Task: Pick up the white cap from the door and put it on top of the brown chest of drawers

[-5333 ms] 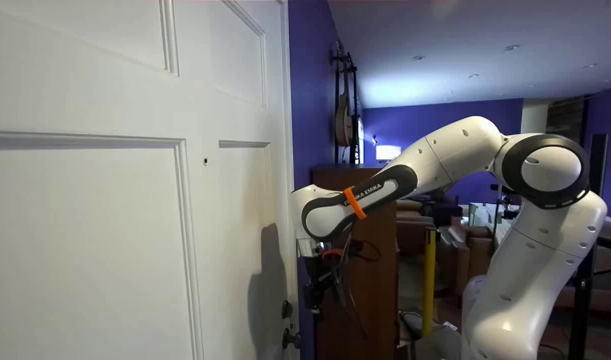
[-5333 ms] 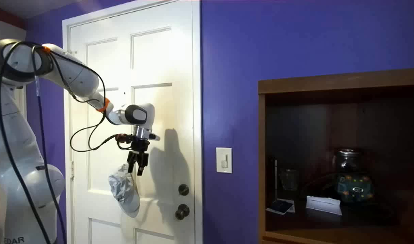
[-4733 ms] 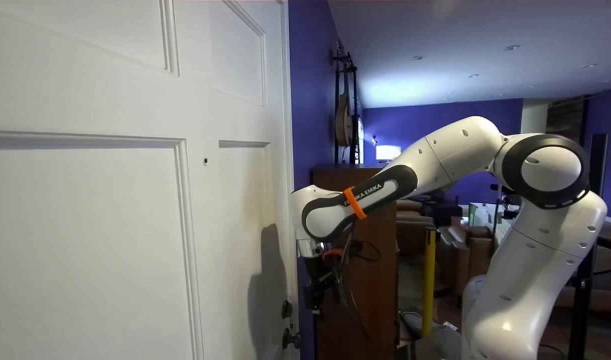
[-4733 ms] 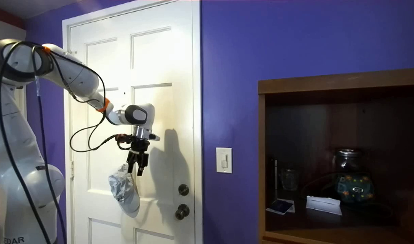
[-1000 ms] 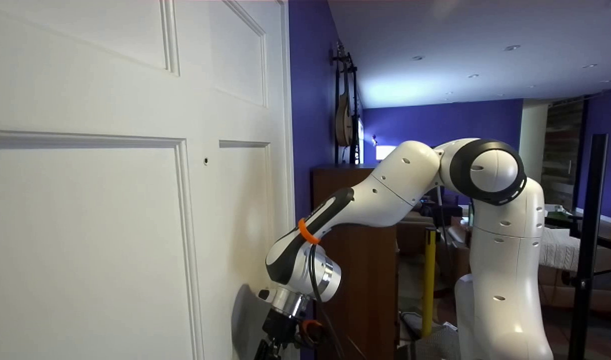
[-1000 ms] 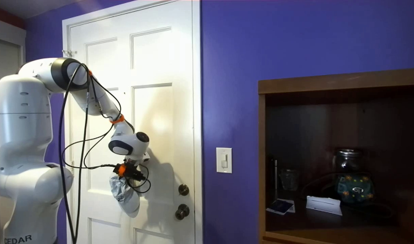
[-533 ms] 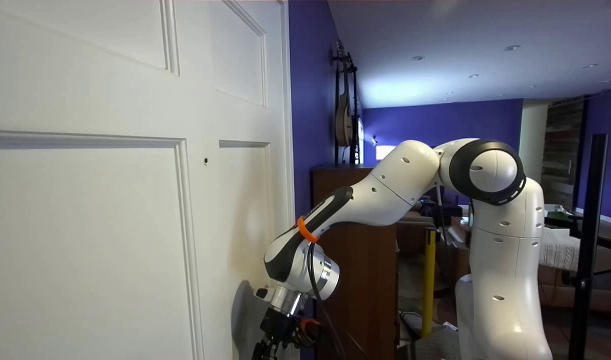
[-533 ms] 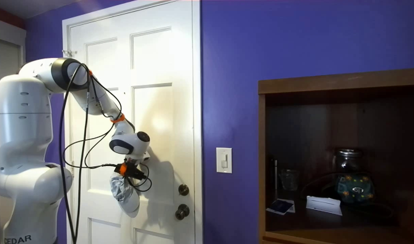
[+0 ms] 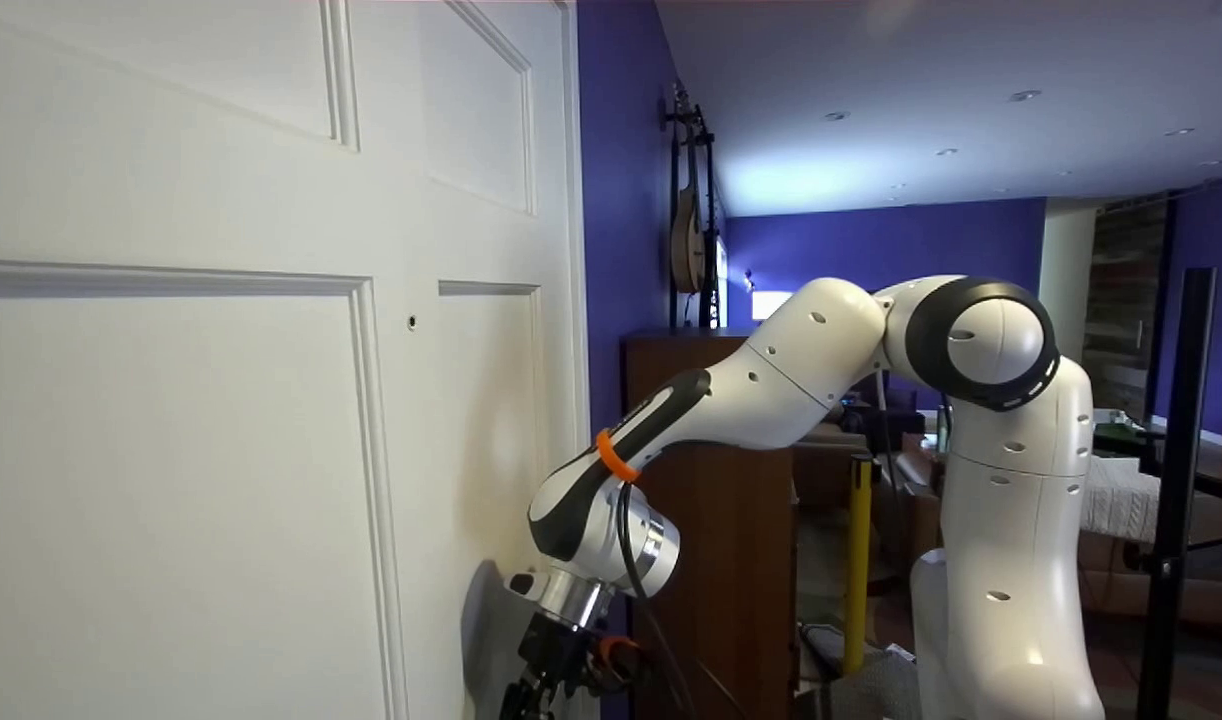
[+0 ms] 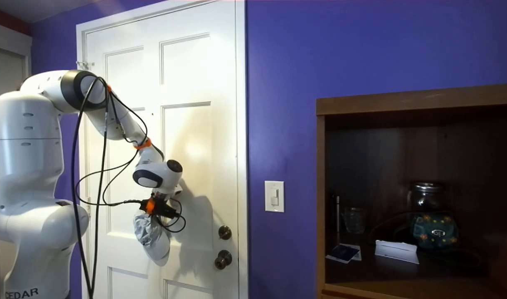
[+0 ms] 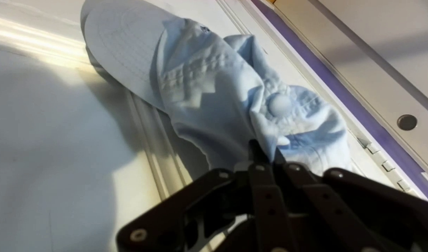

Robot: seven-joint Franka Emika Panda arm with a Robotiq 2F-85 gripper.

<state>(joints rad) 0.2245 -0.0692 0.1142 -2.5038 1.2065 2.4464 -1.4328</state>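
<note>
The white cap (image 10: 147, 232) lies against the white panelled door (image 10: 187, 74), brim downward in an exterior view. In the wrist view the cap (image 11: 207, 91) fills the middle, its brim at upper left. My gripper (image 11: 268, 154) is shut there on a fold of the cap's fabric, a dark fingertip on each side. What the cap hangs from is hidden. The wrist and cables cover the jaws in an exterior view. To the right stands the brown chest of drawers (image 10: 419, 99), well apart from the gripper; its side (image 9: 731, 560) shows behind the arm.
A door knob (image 10: 223, 259) and a lock (image 10: 225, 232) sit right of the cap. Black cables (image 10: 105, 166) loop from the arm. The chest's open compartment holds a jar (image 10: 427, 195), a flowered bag (image 10: 435, 230) and cards. A yellow post (image 9: 857, 560) stands behind the arm.
Compared with about five seconds ago, the arm has come down and tilted onto the cap. During the last half second, wrist and cap have shifted slightly left and up in an exterior view.
</note>
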